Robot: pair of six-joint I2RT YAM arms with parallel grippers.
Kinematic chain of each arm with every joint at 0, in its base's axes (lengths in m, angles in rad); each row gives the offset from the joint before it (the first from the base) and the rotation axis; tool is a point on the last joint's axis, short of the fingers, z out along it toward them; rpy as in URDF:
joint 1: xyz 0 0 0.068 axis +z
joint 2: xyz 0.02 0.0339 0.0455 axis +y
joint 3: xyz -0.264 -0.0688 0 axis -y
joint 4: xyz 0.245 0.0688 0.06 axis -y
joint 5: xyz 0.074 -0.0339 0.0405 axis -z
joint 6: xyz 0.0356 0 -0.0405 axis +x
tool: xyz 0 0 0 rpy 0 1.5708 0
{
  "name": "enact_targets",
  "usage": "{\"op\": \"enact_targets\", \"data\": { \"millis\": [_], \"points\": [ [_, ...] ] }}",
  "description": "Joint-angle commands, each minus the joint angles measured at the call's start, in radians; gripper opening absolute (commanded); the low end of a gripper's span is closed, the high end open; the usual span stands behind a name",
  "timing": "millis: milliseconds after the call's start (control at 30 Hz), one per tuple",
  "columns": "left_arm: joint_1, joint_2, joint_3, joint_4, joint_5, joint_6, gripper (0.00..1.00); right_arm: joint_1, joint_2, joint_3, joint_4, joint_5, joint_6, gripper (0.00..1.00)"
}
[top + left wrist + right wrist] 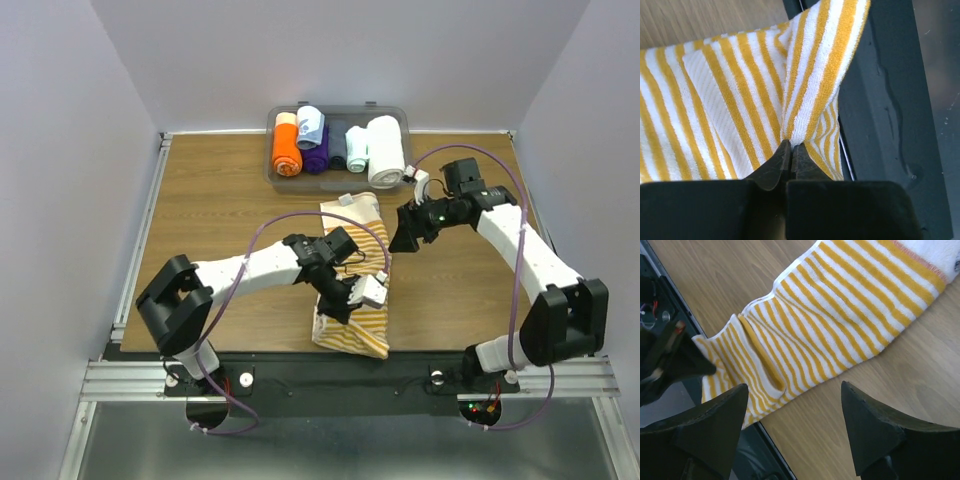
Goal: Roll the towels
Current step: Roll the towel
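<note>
Overhead view I watched was bright and evenly lit, soft light from above, pale walls, no hard glare. Faint soft shadows lay under arms on wooden table [200, 190]. Edges bowed slightly. Left wrist view: striped towel [730, 100] was sharp, terry loops visible; left gripper [791, 146] showed as dark near-silhouette, body below plain black. Dull streaky sheen ran down black rail [885, 115]. Right wrist view: warm bright wash fell on wood; right gripper [794, 386] looked black, soft-edged, out of focus.
</note>
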Motion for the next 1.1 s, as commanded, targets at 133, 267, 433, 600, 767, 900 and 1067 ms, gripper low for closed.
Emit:
{"op": "enact_targets", "data": {
  "millis": [133,267,433,600,767,900,1067],
  "points": [
    [0.154,0.182,0.129,-0.104,0.182,0.011,0.0,-0.009,-0.179,0.024,-0.134,-0.05,-0.188,0.66],
    [0.192,0.259,0.175,-0.101,0.202,-0.019,0.0,0.014,-0.21,0.025,-0.196,-0.044,-0.277,0.59],
    [0.243,0.383,0.221,-0.125,0.243,-0.035,0.0,0.213,-0.254,-0.008,-0.144,0.099,-0.299,0.57],
    [0.28,0.472,0.259,-0.127,0.284,-0.09,0.0,0.37,-0.244,-0.047,-0.099,0.189,-0.302,0.63],
    [0.317,0.517,0.259,-0.098,0.327,-0.153,0.0,0.566,-0.213,-0.116,0.045,0.3,-0.249,0.7],
    [0.335,0.524,0.236,-0.05,0.346,-0.216,0.0,0.633,-0.207,-0.209,0.187,0.429,-0.213,0.8],
    [0.35,0.541,0.216,0.001,0.357,-0.291,0.0,0.642,-0.23,-0.277,0.258,0.42,-0.099,0.97]
  ]
}}
